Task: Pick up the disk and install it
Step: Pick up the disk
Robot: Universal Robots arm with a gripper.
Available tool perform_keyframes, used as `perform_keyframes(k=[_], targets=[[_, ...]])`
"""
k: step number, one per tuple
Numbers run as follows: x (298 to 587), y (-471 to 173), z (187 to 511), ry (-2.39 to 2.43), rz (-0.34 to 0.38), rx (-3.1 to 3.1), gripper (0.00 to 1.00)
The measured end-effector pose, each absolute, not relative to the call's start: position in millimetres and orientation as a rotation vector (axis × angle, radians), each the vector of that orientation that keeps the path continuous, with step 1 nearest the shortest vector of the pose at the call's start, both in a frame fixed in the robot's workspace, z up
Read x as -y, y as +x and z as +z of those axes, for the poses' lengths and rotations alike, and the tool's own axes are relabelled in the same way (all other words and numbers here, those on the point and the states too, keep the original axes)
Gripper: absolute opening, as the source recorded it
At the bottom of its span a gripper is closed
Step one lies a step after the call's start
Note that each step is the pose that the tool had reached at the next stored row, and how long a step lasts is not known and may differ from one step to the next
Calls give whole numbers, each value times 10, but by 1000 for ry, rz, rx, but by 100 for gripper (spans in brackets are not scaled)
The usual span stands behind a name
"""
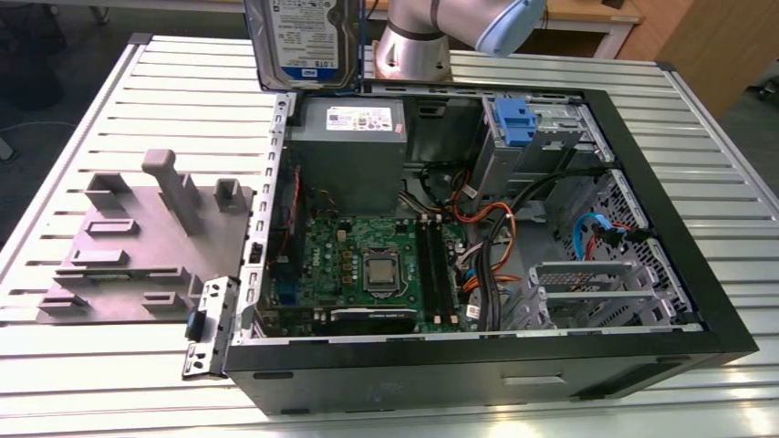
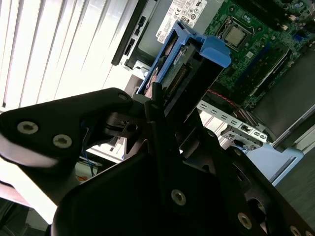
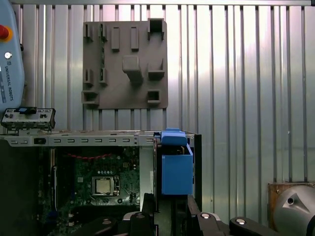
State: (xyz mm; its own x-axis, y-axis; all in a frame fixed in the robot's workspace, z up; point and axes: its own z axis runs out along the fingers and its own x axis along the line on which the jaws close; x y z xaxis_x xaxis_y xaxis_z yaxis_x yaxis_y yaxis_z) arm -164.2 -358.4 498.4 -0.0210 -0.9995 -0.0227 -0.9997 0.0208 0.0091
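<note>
The disk (image 1: 305, 41), blue-railed, hangs on end over the far edge of the open computer case (image 1: 724, 310) in the exterior view, clamped in the gripper (image 2: 165, 105). The pick looks done and installation not yet; seating it likely calls for lining its rails up with the drive bay (image 1: 548, 137)

Exterior view: the disk (image 1: 305, 41) and the arm (image 1: 420, 41) are both cropped by the top edge. The fine print on the disk's label is too small to read. The tabletop (image 1: 73, 365) is cropped by the bottom edge.

Second wrist view: the black housing of the pincer (image 2: 167, 105) masks the near half of the clamped disk and the pads' contact with it.

First wrist view: the disk appears end-on, with its lower part behind the housing, which the bottom edge crops. The motherboard (image 3: 74, 177) is partly covered.
</note>
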Motion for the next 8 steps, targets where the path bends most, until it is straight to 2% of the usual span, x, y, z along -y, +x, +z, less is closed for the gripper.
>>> perform_keyframes(k=[8], targets=[[3583, -1638, 4984, -2191, 35, -2237, 35]])
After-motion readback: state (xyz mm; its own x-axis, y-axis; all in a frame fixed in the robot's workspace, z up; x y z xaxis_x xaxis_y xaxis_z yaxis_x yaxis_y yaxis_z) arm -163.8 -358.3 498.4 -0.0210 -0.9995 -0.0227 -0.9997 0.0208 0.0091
